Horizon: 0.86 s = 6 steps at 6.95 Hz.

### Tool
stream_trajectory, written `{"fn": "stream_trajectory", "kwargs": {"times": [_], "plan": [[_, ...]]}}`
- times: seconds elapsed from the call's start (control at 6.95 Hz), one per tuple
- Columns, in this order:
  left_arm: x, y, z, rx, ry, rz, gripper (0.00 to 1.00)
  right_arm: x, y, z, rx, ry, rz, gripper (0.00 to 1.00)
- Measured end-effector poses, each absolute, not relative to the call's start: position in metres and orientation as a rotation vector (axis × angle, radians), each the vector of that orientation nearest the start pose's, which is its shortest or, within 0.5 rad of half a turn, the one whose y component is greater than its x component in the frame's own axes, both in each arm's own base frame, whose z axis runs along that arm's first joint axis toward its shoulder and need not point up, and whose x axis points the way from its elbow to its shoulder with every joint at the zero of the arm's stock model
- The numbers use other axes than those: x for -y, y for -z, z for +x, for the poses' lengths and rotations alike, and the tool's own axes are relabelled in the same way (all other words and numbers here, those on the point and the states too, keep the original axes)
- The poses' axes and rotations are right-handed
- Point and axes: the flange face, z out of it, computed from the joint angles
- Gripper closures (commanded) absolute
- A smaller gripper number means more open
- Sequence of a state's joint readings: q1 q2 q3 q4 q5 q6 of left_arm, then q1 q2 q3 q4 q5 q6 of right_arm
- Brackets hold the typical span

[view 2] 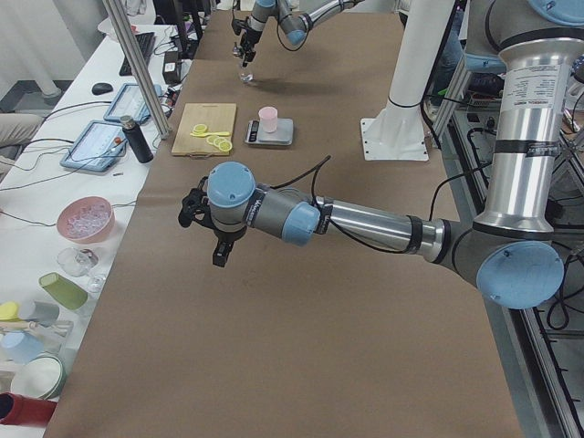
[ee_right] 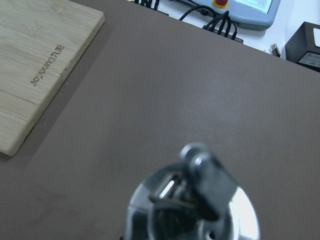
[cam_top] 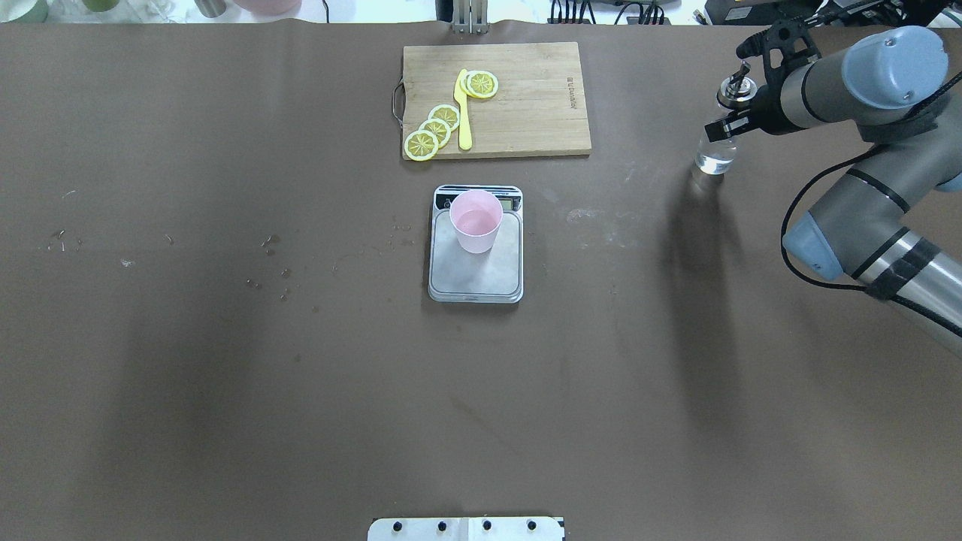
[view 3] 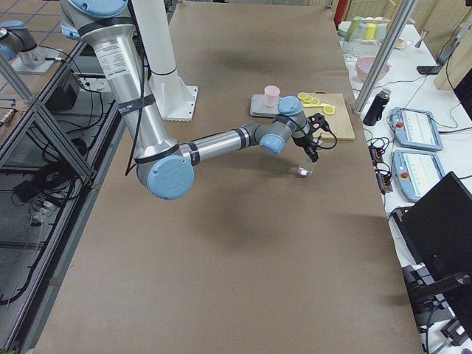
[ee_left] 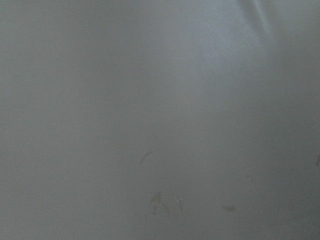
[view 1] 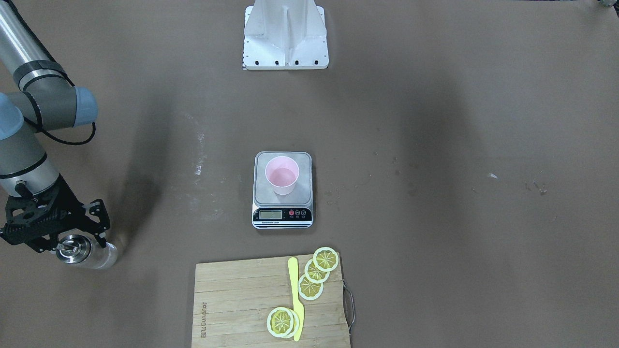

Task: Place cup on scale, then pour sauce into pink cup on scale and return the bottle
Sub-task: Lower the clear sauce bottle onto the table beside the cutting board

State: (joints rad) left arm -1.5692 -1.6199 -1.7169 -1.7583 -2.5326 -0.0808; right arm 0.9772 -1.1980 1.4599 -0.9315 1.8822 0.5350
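Observation:
The pink cup (view 1: 282, 175) stands upright on the silver scale (view 1: 263, 194) at mid-table; it also shows in the overhead view (cam_top: 476, 220). The clear glass bottle (cam_top: 714, 154) with a metal spout cap (view 1: 72, 249) stands upright on the table far to my right. My right gripper (view 1: 67, 241) is over it, fingers closed on either side of the cap, holding the bottle by it. The right wrist view shows the cap (ee_right: 192, 200) close below. My left gripper (view 2: 212, 242) hangs over bare table, seen only in the left side view; it is open.
A wooden cutting board (view 1: 242, 299) with lemon slices (view 1: 310, 286) and a yellow knife (view 1: 295, 299) lies just beyond the scale. The robot base (view 1: 285, 34) is at the near edge. Bowls, cups and tablets (view 2: 87, 219) line the bench beside the table.

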Motion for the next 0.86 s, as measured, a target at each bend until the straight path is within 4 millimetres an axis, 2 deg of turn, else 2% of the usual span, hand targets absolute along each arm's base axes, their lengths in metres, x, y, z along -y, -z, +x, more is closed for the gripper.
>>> {"fn": "stream_trajectory", "kwargs": {"times": [0.29, 0.58, 0.86], "plan": [[0.5195, -0.5266, -0.0508, -0.962, -0.112, 0.313, 0.03, 0.6129, -0.4366, -0.2896, 0.725, 0.195, 0.602, 0.66], [0.5195, -0.5268, -0.0508, -0.962, -0.112, 0.313, 0.03, 0.6129, -0.4362, -0.2898, 0.726, 0.197, 0.602, 0.54], [0.5195, -0.5267, -0.0508, -0.962, -0.113, 0.313, 0.03, 0.6128, -0.4358, -0.2901, 0.728, 0.198, 0.601, 0.28]]}}
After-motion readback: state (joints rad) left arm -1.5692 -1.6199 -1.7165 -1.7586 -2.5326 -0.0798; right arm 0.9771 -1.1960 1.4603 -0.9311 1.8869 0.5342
